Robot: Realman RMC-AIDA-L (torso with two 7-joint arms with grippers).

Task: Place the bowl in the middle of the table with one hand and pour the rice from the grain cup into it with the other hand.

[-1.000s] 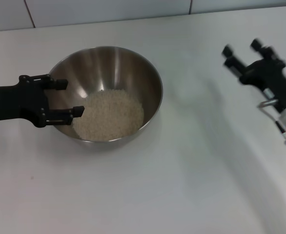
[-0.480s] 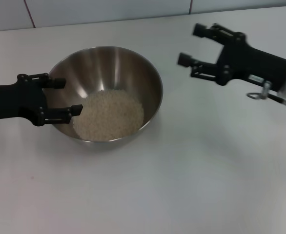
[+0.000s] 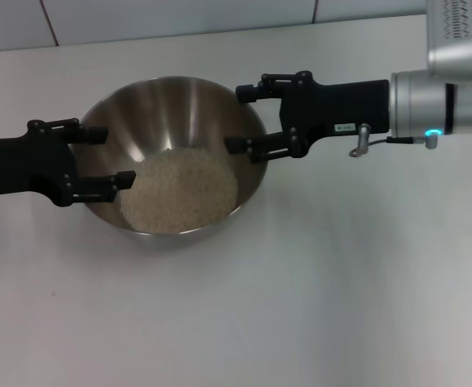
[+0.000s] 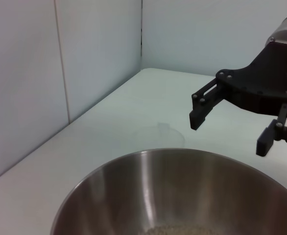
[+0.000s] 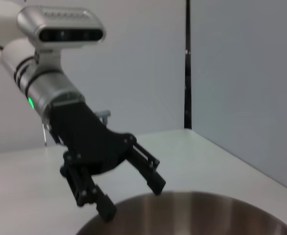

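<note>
A white worktop point(image 3: 316, 306) fills the head view, with a wide stainless-steel bowl point(image 3: 180, 101) sitting left of centre in the frame. A loose heap of pale rice point(image 3: 181, 189) lies in its bottom, leaning toward the lower part of the bowl as pictured. No grain cup shows in any of the three views.

The left claw point(image 3: 107, 157) enters from the left edge of the frame on a black arm. Its two slim fingers are spread apart and hold nothing; one fingertip point(image 3: 126, 181) overlaps the bowl's left rim beside the rice, the other also reaches over the rim higher up.

The right claw point(image 3: 240, 118) reaches in from the upper right on a black arm with a silver wrist. Its fingers are also spread and empty, straddling the bowl's right rim (whether they touch the metal cannot be told from above). The left wrist view shows this claw point(image 4: 227, 129) hanging just above and behind the far rim of the bowl point(image 4: 182, 161), apparently clear of it. The right wrist view mirrors this, with the left claw point(image 5: 131, 198) poised at the opposite rim point(image 5: 202, 200).

The key relation: the bowl lies directly between the two claws, which face each other across its width, roughly equally near. Since the rice appears already poured, both claws seem free to draw outward, away from the rim.
</note>
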